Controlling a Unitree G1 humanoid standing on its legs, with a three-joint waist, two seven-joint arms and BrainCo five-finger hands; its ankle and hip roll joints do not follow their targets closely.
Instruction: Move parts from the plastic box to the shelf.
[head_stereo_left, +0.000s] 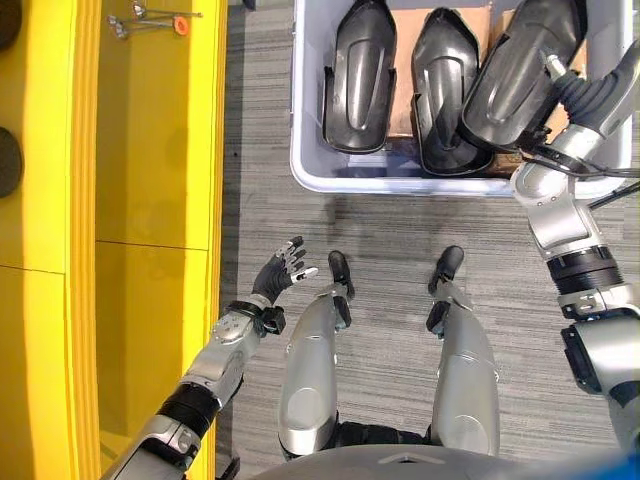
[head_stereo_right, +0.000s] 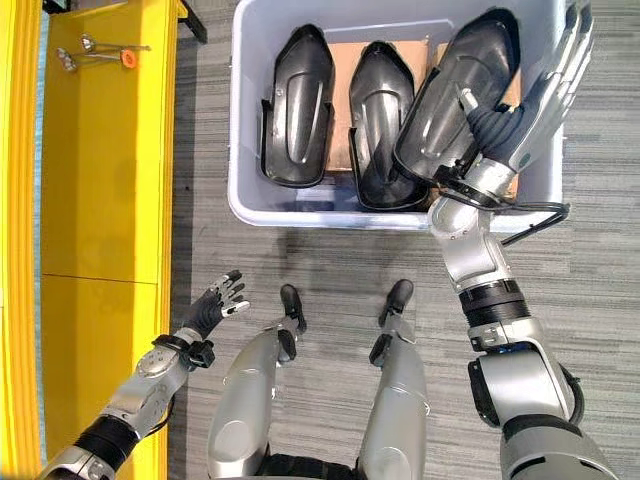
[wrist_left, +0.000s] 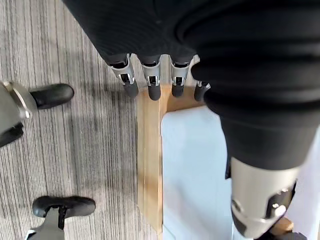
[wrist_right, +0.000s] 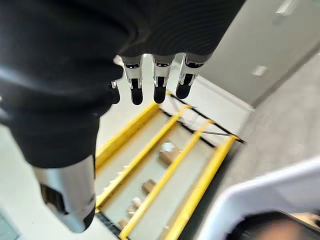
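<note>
At seven o'clock the left hand (head_stereo_left: 277, 272) is hovering over the grey floor (head_stereo_left: 400, 230) just beside the yellow shelf (head_stereo_left: 150, 200), fingers (head_stereo_left: 296, 258) relaxed and holding nothing. At one o'clock the right hand (head_stereo_right: 540, 95) is reaching over the plastic box (head_stereo_right: 300, 212), fingers (head_stereo_right: 572, 45) straight, in the air above the rightmost of three black parts (head_stereo_right: 455, 90), which is tilting onto its neighbour. At eleven o'clock small metal tools (head_stereo_left: 150, 20) are lying on the shelf.
</note>
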